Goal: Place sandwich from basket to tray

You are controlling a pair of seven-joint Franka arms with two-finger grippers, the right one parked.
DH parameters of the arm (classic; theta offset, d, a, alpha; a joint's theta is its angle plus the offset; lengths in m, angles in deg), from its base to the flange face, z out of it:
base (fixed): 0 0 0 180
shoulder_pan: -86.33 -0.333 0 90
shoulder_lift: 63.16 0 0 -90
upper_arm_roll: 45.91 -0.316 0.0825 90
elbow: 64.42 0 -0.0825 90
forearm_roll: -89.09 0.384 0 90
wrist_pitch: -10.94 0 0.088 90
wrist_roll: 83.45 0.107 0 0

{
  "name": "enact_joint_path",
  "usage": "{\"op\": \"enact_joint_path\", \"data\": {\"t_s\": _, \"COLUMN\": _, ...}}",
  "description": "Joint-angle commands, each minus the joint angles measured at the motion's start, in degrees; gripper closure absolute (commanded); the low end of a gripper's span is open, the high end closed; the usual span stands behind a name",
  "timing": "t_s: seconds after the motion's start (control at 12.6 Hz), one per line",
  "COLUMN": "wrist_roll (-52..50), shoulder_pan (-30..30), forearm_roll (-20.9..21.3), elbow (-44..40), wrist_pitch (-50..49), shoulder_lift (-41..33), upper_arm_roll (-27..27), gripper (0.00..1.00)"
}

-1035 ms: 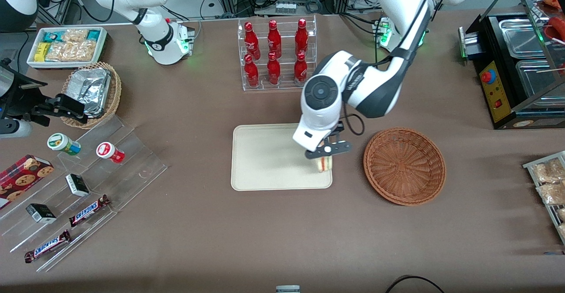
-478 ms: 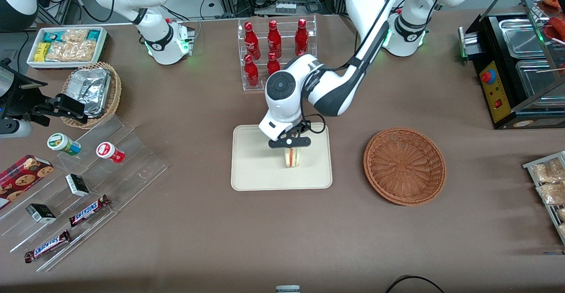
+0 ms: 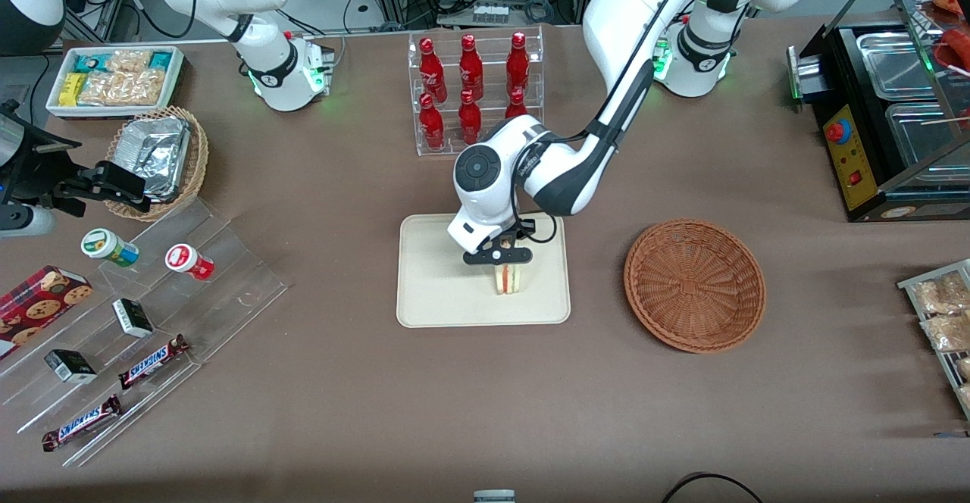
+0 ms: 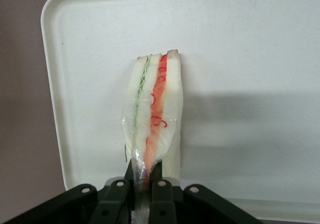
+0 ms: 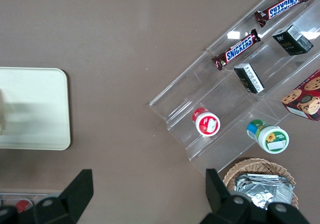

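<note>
The sandwich (image 3: pixel 506 279) is a wrapped white-bread wedge with orange-red and green layers (image 4: pixel 152 114). It hangs low over the cream tray (image 3: pixel 439 291), on or just above its surface, in the half toward the working arm's end. My left gripper (image 3: pixel 502 254) is directly above it, shut on the sandwich's wrapper edge, its black fingers (image 4: pixel 161 181) pinching the plastic. The reddish-brown wicker basket (image 3: pixel 694 283) stands empty beside the tray, toward the working arm's end of the table.
A clear rack of red bottles (image 3: pixel 474 94) stands farther from the camera than the tray. Acrylic steps with snack bars and small tubs (image 3: pixel 136 321), a tan basket of foil containers (image 3: pixel 159 156) and a white snack bin (image 3: pixel 114 79) lie toward the parked arm's end.
My gripper carried the sandwich from the tray's basket-side corner inward over the tray, then sank lower toward the tray surface. The basket has stayed put.
</note>
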State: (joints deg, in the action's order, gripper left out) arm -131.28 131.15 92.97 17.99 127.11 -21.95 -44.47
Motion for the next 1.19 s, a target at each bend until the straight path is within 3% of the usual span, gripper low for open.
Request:
{"op": "enact_joint_path", "data": {"t_s": 0.0, "wrist_roll": 0.0, "shoulder_pan": 0.9, "forearm_roll": 1.0, "elbow": -1.9, "wrist_pitch": -0.3, "shoulder_lift": 1.9, "upper_arm_roll": -0.7, "gripper": 1.00}}
{"op": "enact_joint_path", "data": {"t_s": 0.08, "wrist_roll": -0.1, "shoulder_pan": 0.9, "forearm_roll": 1.0, "elbow": -1.9, "wrist_pitch": -0.3, "shoulder_lift": 1.9, "upper_arm_roll": -0.7, "gripper": 0.94}}
{"op": "enact_joint_path", "data": {"t_s": 0.16, "wrist_roll": -0.2, "shoulder_pan": 0.9, "forearm_roll": 0.9, "elbow": -1.9, "wrist_pitch": -0.3, "shoulder_lift": 1.9, "upper_arm_roll": -0.7, "gripper": 0.62}}
{"op": "enact_joint_path", "data": {"t_s": 0.24, "wrist_roll": 0.2, "shoulder_pan": 0.7, "forearm_roll": 0.9, "elbow": -1.9, "wrist_pitch": -0.4, "shoulder_lift": 1.7, "upper_arm_roll": -0.7, "gripper": 0.19}}
{"op": "enact_joint_path", "data": {"t_s": 0.32, "wrist_roll": 0.1, "shoulder_pan": 0.7, "forearm_roll": 0.5, "elbow": -2.0, "wrist_pitch": -0.4, "shoulder_lift": 1.4, "upper_arm_roll": -0.7, "gripper": 0.01}}
{"op": "enact_joint_path", "data": {"t_s": 0.64, "wrist_roll": -1.3, "shoulder_pan": 0.1, "forearm_roll": -2.3, "elbow": -2.8, "wrist_pitch": -4.5, "shoulder_lift": -5.6, "upper_arm_roll": -1.2, "gripper": 0.01}}
{"op": "enact_joint_path", "data": {"t_s": 1.12, "wrist_roll": -1.0, "shoulder_pan": -4.4, "forearm_roll": -2.1, "elbow": -2.9, "wrist_pitch": -19.3, "shoulder_lift": -20.4, "upper_arm_roll": -3.4, "gripper": 0.01}}
